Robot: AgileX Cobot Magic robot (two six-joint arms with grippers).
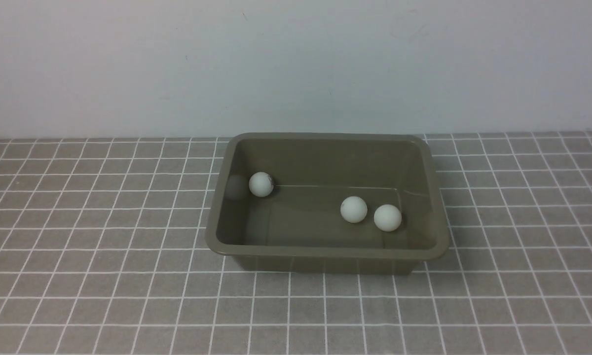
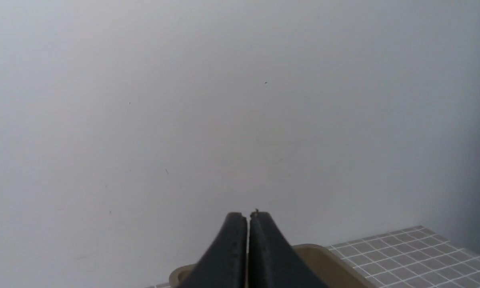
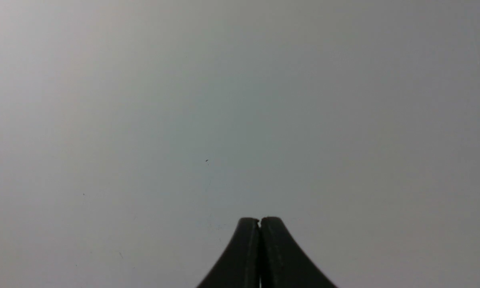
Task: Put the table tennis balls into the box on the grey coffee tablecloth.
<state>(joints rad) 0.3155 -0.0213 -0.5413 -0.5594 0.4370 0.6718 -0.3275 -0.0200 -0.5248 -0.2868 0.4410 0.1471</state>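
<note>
Well, job looks finished

Your grey-brown grid-printed tablecloth (image 1: 79,296) carries the glossy olive-brown plastic tub (image 1: 325,252). The left gripper (image 2: 248,218) and right gripper (image 3: 259,222) are pinched closed, empty, parked clear, since three matte white table tennis balls (image 1: 353,209) rest inside.

Bench top hidden under grey coffee tablecloth (image 1: 89,296): grey-brown, thin white grid of small squares, lying flat. Directly on cloth: box (image 1: 325,264), olive-brown, glossy, open-topped, rounded corners, upright. In left wrist view, box lies just past left fingers (image 2: 228,256), rim partly hidden behind them. Cloth runs on beyond box.
</note>
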